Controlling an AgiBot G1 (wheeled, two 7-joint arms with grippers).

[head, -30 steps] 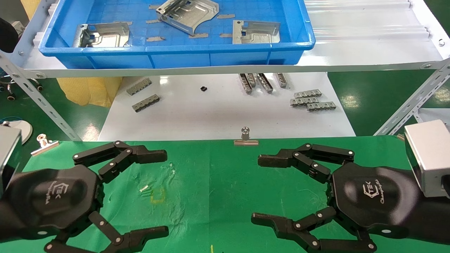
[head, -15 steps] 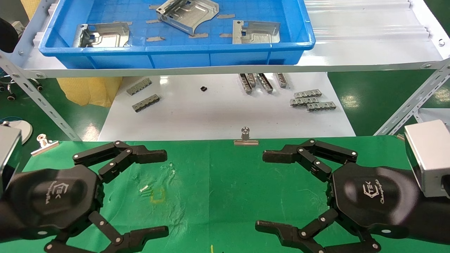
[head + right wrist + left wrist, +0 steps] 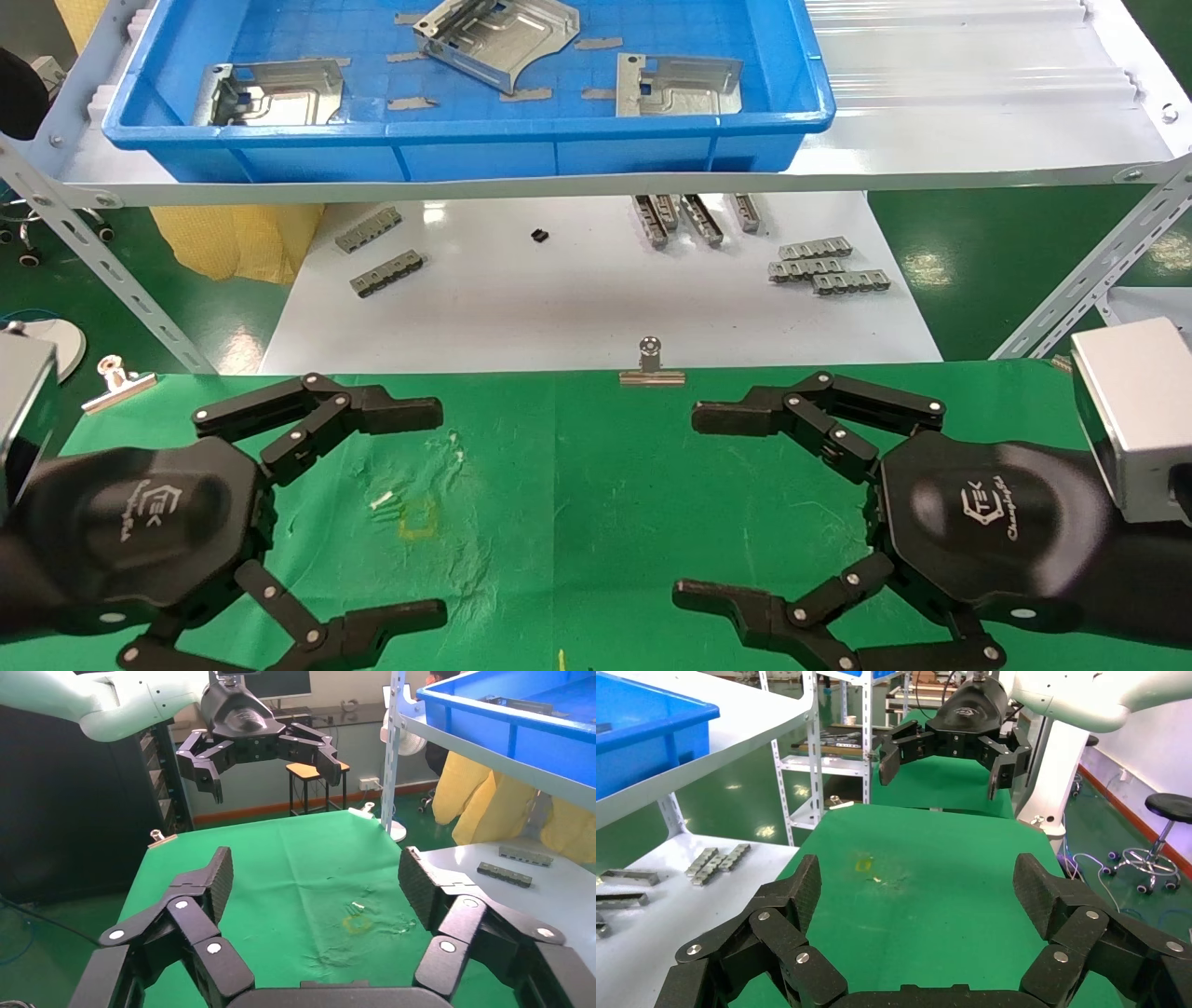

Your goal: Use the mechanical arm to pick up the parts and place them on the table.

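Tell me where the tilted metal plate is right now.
In the head view the tilted plate sits at the back middle of the blue bin on the upper shelf, between the two other plates.

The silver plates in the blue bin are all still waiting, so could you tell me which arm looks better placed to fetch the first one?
Probably the right. Both grippers hover open over the green cloth, far from the blue bin. The right gripper sits nearer the rightmost plate; the left gripper has the left plate similarly close, so it's marginal.

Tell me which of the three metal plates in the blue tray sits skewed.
The middle plate, farthest back, is turned at an angle; the left plate and right plate lie square to the tray.
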